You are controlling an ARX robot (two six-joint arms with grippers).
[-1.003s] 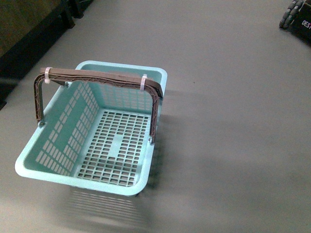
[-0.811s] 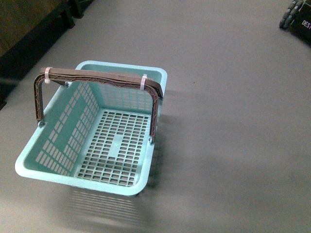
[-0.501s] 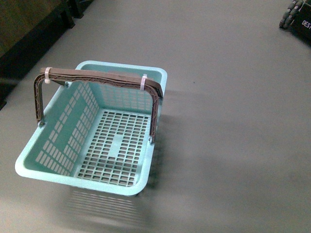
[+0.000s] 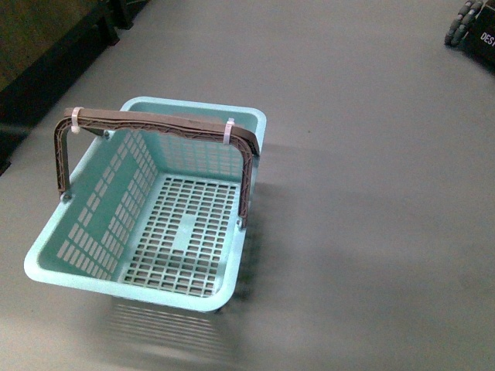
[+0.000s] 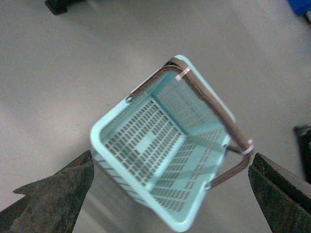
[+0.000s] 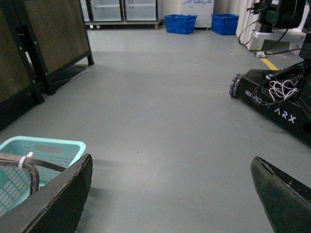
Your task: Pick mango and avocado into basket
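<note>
- Front view: I see the basket [image 4: 193, 106] standing on grey floor [image 4: 371, 193], left of centre, handles [image 4: 155, 122] upright.
- My left gripper [image 5: 171, 160] hangs spread wide above it.
- My right gripper [image 6: 171, 160] is spread wide too, over floor beside the basket.

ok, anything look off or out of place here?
Nothing damaged or spilled. The basket stands upright and empty, handles zip-tied together. One oddity: no mango or avocado shows in any view. The left gripper and right gripper are open, empty.
</note>
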